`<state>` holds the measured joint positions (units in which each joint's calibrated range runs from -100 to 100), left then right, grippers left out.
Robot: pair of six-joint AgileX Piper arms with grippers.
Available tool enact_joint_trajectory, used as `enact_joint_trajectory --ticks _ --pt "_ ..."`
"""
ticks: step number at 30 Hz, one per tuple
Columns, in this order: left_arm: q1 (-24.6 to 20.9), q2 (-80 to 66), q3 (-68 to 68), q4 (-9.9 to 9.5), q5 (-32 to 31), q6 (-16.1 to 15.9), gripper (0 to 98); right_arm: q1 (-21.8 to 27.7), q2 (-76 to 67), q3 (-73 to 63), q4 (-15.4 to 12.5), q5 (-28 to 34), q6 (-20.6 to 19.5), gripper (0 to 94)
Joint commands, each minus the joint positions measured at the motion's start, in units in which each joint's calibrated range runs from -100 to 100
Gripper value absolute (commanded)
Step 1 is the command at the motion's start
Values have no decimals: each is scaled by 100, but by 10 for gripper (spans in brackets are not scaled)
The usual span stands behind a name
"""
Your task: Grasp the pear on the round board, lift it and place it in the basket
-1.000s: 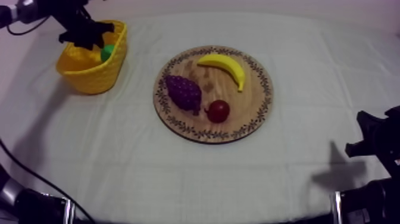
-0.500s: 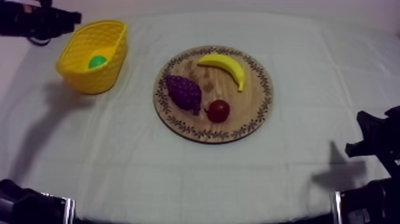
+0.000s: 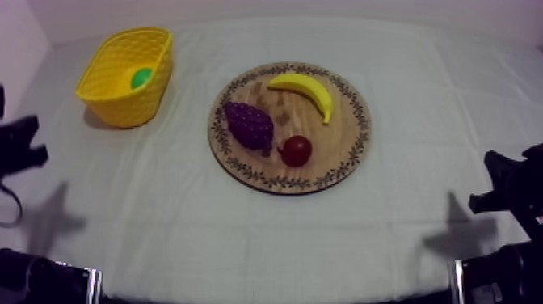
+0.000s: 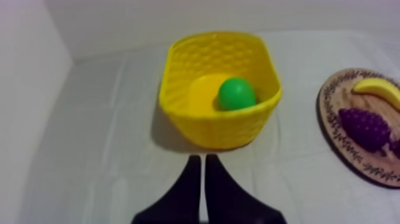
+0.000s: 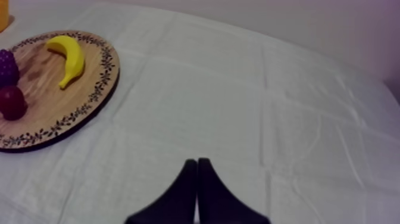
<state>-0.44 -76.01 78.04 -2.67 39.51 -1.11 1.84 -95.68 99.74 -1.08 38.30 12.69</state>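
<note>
The green pear (image 3: pixel 141 78) lies inside the yellow basket (image 3: pixel 121 109) at the back left of the table. In the left wrist view the pear (image 4: pixel 236 93) rests on the floor of the basket (image 4: pixel 220 128), just ahead of my left gripper (image 4: pixel 199 158), which is shut on nothing above the cloth. In the top view my left gripper (image 3: pixel 20 145) hangs at the left edge, well in front of the basket. My right gripper (image 3: pixel 505 182) sits low at the right edge; its fingers (image 5: pixel 197 161) lie together, shut over bare cloth.
The round wooden board (image 3: pixel 343 141) lies mid-table with a banana (image 3: pixel 305 89), a bunch of grapes (image 3: pixel 248 125) and a small red fruit (image 3: pixel 296 150) on it. Open cloth stretches in front of the board and between board and basket.
My left arm has drawn away from over the basket and moved up and back to the table's left edge. The pear stays in the basket. The right arm has not moved.
</note>
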Motion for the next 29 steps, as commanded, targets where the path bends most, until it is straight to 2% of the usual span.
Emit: enact_joint_trajectory --ticks 1,7,9,12,16,19,29 --pt "-98 -2002 1271 -3 95 26 1 0 1 4 -2 0 -1 3" --pt "-113 -2322 1829 39 213 -103 1 0 1 4 -2 0 1 3" --pt "-96 -2344 1936 45 10 -35 1 0 1 4 -2 0 0 3" --pt "-60 -2358 2098 54 -497 393 1 0 1 4 -2 0 1 3" --pt "-44 -2363 2164 58 -714 1101 1 0 1 4 -2 0 0 3" --pt "-41 -2364 2178 59 -759 1341 1 0 1 4 -2 0 2 3" --pt "-40 -2365 2185 60 -781 1266 1 0 1 4 -2 0 -1 3"
